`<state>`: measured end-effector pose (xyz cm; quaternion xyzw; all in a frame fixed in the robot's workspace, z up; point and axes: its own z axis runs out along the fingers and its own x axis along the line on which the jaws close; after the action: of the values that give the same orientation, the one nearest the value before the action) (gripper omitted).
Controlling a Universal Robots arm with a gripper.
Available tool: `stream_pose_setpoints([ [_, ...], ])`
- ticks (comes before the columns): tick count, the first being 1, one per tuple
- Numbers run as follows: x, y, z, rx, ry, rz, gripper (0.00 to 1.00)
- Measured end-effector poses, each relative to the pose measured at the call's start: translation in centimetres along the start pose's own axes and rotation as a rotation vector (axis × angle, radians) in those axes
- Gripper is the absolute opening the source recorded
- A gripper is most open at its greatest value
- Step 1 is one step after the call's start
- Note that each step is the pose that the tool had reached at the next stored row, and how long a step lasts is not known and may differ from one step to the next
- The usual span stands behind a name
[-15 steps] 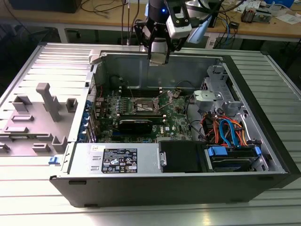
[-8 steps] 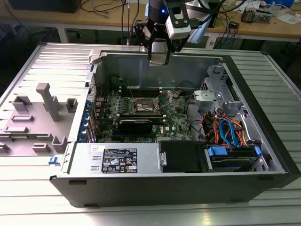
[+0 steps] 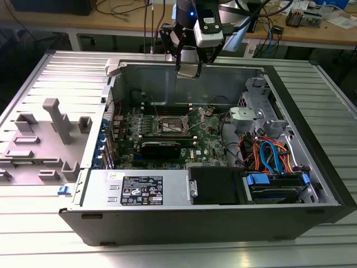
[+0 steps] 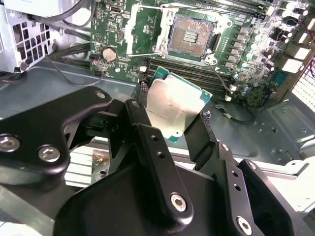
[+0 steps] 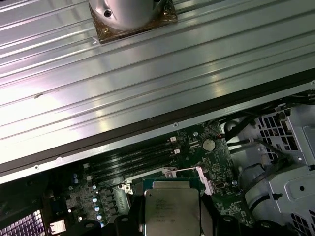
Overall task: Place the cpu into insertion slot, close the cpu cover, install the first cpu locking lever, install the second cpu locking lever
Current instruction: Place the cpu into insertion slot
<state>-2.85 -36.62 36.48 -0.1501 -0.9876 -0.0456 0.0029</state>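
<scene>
The claw (image 4: pixel 174 101) pinches the cpu (image 4: pixel 172 110) above the open case (image 3: pixel 167 223) on the ribbed metal table (image 3: pixel 337 117).

- The exterior view is looking down from high and well back, taking in the whole open computer case (image 3: pixel 223 223) on the ribbed surface (image 3: pixel 33 234). The motherboard (image 3: pixel 167 131) is lying below the jaws.
- The second wrist view is sitting close behind the jaws. It is peering past the black fingers (image 4: pixel 152 147) at the cpu (image 4: pixel 172 110) clamped between them, and on to the socket (image 4: pixel 189 34) beyond.
- The first wrist view is riding above the jaws, facing steeply down over the cpu onto the motherboard's edge and the surface outside the case.
- Both wrist views are sharing the cpu and the motherboard beyond the jaws, and the exterior view is covering that same board from afar.
</scene>
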Motion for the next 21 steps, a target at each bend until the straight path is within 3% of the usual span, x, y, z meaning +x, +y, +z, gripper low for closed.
stream_pose_setpoints([
  [9, 0.0, -0.01, 0.0, 0.0, -0.0003, 0.002, 0.55],
  [16, -0.01, -0.02, 0.11, -0.0016, -0.0079, 0.088, 0.55],
  [21, -0.01, -0.03, 0.14, -0.0022, -0.0099, 0.11, 0.55],
])
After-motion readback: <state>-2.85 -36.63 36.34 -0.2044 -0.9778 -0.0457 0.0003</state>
